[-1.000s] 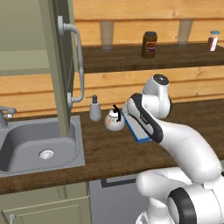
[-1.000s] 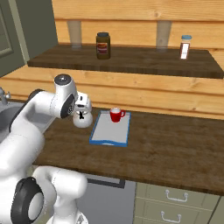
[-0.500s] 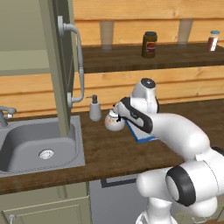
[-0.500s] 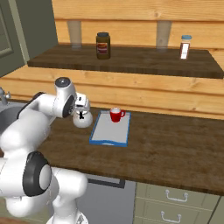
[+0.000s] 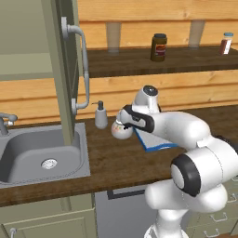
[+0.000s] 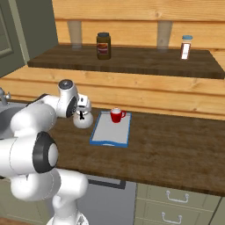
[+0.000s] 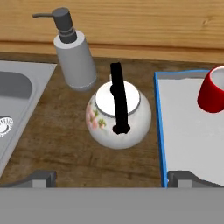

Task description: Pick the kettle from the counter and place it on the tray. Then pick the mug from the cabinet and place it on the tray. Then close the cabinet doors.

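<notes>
claw [image 7: 111, 177] hangs spread wide above the kettle [image 7: 118, 114], its 2 tips not yet straddling the black handle for a grasp; kettle sits on the counter [image 7: 65, 144] between soap dispenser [image 7: 75, 52] and tray [image 7: 192, 135], where the mug [image 7: 213, 91] already stands

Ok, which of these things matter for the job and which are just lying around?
Job: kettle on the counter, tray with the mug on it, open cabinet door.
Just there: soap dispenser, sink, brown jar, small bottle.
</notes>
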Controlling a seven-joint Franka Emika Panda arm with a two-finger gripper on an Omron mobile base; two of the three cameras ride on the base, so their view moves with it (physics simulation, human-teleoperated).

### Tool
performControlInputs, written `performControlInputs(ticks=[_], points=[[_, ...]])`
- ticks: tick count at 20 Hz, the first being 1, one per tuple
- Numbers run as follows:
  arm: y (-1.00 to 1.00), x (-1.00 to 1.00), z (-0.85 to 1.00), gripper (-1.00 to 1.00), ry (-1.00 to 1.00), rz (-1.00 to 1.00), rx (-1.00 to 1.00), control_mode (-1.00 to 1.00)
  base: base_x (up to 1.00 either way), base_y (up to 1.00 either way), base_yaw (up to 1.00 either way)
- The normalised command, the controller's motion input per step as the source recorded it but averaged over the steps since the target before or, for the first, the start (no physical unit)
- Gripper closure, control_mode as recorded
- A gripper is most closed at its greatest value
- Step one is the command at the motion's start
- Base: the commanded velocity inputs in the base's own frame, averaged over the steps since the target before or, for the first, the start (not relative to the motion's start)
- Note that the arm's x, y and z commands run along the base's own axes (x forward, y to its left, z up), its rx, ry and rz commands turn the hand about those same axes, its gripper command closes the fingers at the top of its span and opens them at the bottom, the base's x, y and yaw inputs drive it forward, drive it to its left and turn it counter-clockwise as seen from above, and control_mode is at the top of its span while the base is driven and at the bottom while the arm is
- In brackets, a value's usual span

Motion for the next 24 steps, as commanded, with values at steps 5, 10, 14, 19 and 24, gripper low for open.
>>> performControlInputs(ticks=[5,10,14,19,24], points=[[-0.03,0.39,-0.21,-1.0,0.01,0.0,0.0,-1.0,0.0,0.0,0.0],[0.0,0.33,-0.3,-1.0,0.0,0.0,-0.01,-1.0,0.0,0.0,0.0],[0.0,0.27,-0.19,-1.0,0.0,0.0,-0.01,-1.0,0.0,0.0,0.0],[0.03,0.34,-0.13,-1.0,0.02,0.0,0.0,-1.0,0.0,0.0,0.0],[0.09,0.26,-0.18,-1.0,0.01,0.0,0.0,-1.0,0.0,0.0,0.0]])
